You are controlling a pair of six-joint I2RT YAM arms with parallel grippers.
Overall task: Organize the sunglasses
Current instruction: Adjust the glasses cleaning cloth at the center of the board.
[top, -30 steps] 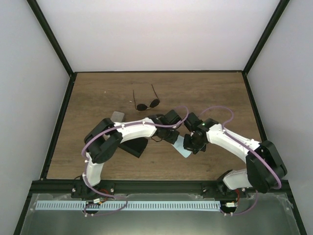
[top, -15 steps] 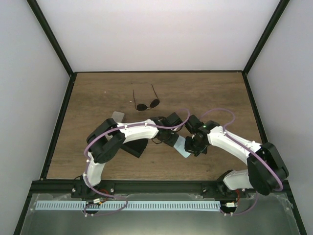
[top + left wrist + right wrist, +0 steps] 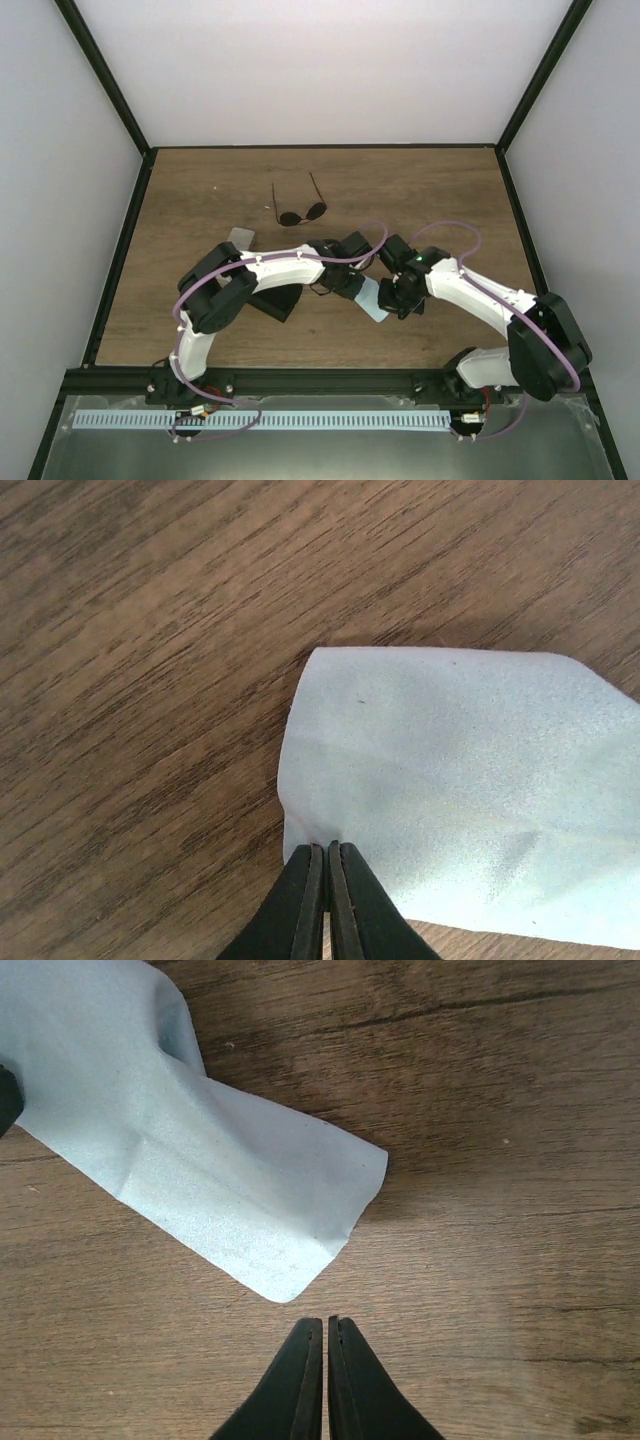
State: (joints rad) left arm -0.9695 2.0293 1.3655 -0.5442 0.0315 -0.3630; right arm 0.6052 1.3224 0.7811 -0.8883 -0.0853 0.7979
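**Left fingers pinch the cloth; sunglasses lie apart at the back**

The left fingers (image 3: 306, 880) are pressed together with no gap showing. Their tips sit right on the near edge of a light blue cloth (image 3: 450, 780), close to one corner. Faint creases run toward that spot, and the right wrist view shows the cloth lifted in a fold on that side, so they grip the cloth.

The right fingers (image 3: 308, 1360) are also fully closed but hold nothing. Their tips hang over bare wood, just off the cloth's nearest corner, without touching it.

The cloth lies between the two wrists near the middle of the worktop (image 3: 440, 190).

One pair of sunglasses (image 3: 303, 213) lies on the worktop beyond both arms, well apart from the cloth. It has a thin dark wire frame and two round dark lenses. Both its arms are unfolded and point toward the back wall, leaning inward a little.

A black case (image 3: 278, 300) shows partly under the left arm. A thin dark shape beside it is too hidden to tell.
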